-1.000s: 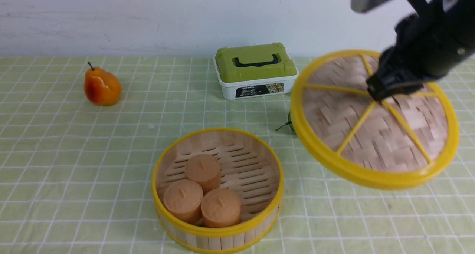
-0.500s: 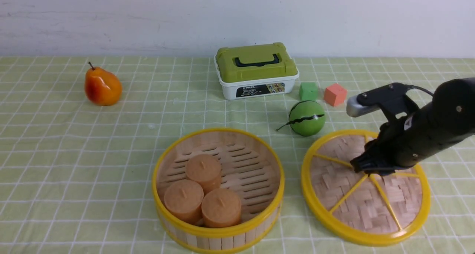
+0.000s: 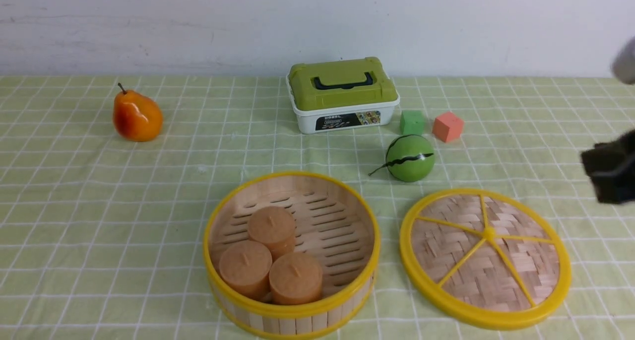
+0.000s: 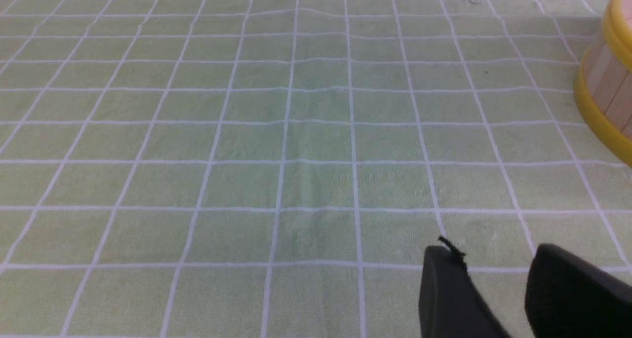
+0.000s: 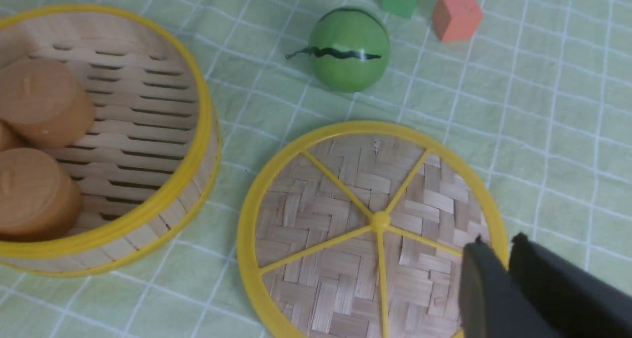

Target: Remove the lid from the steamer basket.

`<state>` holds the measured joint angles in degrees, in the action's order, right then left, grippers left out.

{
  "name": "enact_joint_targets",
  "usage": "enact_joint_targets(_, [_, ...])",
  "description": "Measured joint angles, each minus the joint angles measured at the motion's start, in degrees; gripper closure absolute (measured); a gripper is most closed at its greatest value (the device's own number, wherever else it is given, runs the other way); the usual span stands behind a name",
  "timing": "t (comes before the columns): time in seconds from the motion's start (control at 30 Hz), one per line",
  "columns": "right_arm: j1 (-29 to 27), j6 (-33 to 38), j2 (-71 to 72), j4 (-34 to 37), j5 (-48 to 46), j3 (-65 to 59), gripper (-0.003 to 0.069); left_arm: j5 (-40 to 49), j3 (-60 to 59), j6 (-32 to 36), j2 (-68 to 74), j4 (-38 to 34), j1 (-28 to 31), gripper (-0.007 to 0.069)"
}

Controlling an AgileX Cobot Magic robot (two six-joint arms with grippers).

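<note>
The lid (image 3: pixel 485 258) lies flat on the cloth, to the right of the steamer basket (image 3: pixel 291 253) and apart from it. The basket is uncovered and holds three round brown cakes (image 3: pixel 272 260). My right gripper (image 3: pixel 607 173) is blurred at the far right edge, above and beyond the lid. In the right wrist view the right gripper (image 5: pixel 497 240) hangs over the lid's rim (image 5: pixel 496 214), empty, its jaws a narrow gap apart. The lid's knob (image 5: pixel 380 220) is free. My left gripper (image 4: pixel 493 259) is open and empty over bare cloth, well short of the basket wall (image 4: pixel 610 81).
A green ball (image 3: pixel 410 158) sits just behind the lid. A green cube (image 3: pixel 412 122) and an orange cube (image 3: pixel 447 126) lie farther back. A white box with a green top (image 3: pixel 342 94) stands at the back centre, and a pear (image 3: pixel 137 115) at the back left.
My right gripper lowered the lid from mid-air onto the cloth, let go of it, and has pulled away up and to the right. The lid now lies still.
</note>
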<state>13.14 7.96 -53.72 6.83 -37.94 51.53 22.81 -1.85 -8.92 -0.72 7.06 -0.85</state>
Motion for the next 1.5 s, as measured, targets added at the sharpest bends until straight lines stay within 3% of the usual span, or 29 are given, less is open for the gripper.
enact_joint_targets(0.1, [0.0, -0.05, 9.59, 0.22, 0.43, -5.21, 0.0676, 0.0, 0.0, 0.0, 0.0, 0.0, 0.0, 0.0386])
enact_joint_targets(0.23, [0.0, -0.45, 17.34, 0.27, 0.5, -9.74, 0.0681, 0.0, 0.0, 0.0, 0.0, 0.0, 0.0, 0.0386])
enact_joint_targets(0.63, [0.0, -2.83, 21.69, -2.07, -4.21, -11.44, 0.0676, 0.0, 0.0, 0.0, 0.0, 0.0, 0.0, 0.0386])
enact_joint_targets(0.77, [0.0, 2.73, 23.5, -2.92, -3.96, -11.99, 0.0672, 0.0, 0.0, 0.0, 0.0, 0.0, 0.0, 0.0386])
enact_joint_targets(0.87, [0.0, 9.67, 30.78, -3.22, 4.41, -15.83, 0.0667, 0.0, 0.0, 0.0, 0.0, 0.0, 0.0, 0.0386])
enact_joint_targets(1.13, [0.0, 10.97, 42.93, -1.74, 17.61, -30.82, 0.0662, 0.0, 0.0, 0.0, 0.0, 0.0, 0.0, 0.0386])
enact_joint_targets(1.2, [-0.06, 9.92, 44.0, -1.67, 18.16, -33.01, 0.066, 0.0, 0.0, 0.0, 0.0, 0.0, 0.0, 0.0386])
enact_joint_targets(1.4, [-7.01, -12.95, 51.02, -6.83, 21.4, -45.85, 0.0655, 0.0, 0.0, 0.0, 0.0, 0.0, 0.0, 0.0386])
enact_joint_targets(1.5, [-10.7, -18.23, 53.5, -8.57, 21.97, -50.49, 0.0651, 0.0, 0.0, 0.0, 0.0, 0.0, 0.0, 0.0386])
